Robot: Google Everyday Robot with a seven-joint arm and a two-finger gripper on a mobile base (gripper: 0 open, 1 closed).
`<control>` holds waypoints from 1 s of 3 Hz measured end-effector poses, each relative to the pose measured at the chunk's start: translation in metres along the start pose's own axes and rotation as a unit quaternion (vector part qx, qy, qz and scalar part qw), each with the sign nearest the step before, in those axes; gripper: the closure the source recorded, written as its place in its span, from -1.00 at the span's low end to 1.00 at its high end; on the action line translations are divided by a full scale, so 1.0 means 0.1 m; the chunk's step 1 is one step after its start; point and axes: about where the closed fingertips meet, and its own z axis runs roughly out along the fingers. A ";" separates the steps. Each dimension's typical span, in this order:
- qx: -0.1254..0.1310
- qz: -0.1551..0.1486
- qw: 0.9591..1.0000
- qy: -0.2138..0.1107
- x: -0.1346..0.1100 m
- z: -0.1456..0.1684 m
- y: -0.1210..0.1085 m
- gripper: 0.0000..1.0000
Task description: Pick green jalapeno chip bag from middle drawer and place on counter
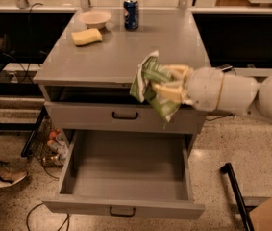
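**Surface and room.** A grey metal cabinet stands on a pale speckled floor [236, 143]. Its flat, matte grey top serves as the table [174, 37]. Dark shelving stands to its left and right. A person's brown shoe [3, 178] rests on the floor at 8 o'clock. A black bar [234, 191] lies on the floor at 4 o'clock.

**Count on the table: three items, all in the far half, toward 11 to 12 o'clock.**
- One yellow rectangular sponge [86, 36].
- One shallow cream bowl [95, 18], just beyond the sponge.
- One blue drinks can [131, 14], upright, just right of the bowl.

**Count of drawers: two, each with a small black front handle.**
- The upper grey drawer [92, 115] is pushed in.
- The middle drawer [130, 170], a wide shallow grey metal one on the lowest tier, is pulled fully out toward 6 o'clock.

**Task item: one.** The green jalapeno chip bag [145, 76] is small, of crumpled foil, with a white patch. It hangs in the air at the table's front edge, toward its 5 o'clock corner, above the upper drawer's front. Whether it touches the edge cannot be told.

**Hand: one.** The robot's cream two-finger hand [168, 82] reaches in from 3 o'clock on a white rounded arm [231, 95]. Its fingers are pressed onto the bag, pinching it from the right side.
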 end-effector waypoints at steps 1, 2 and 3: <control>0.027 -0.029 0.999 0.001 -0.36 0.22 -0.46 1.00; 0.055 -0.041 0.998 0.017 -0.57 0.42 -0.86 1.00; 0.065 -0.042 0.996 0.041 -0.63 0.65 -1.18 1.00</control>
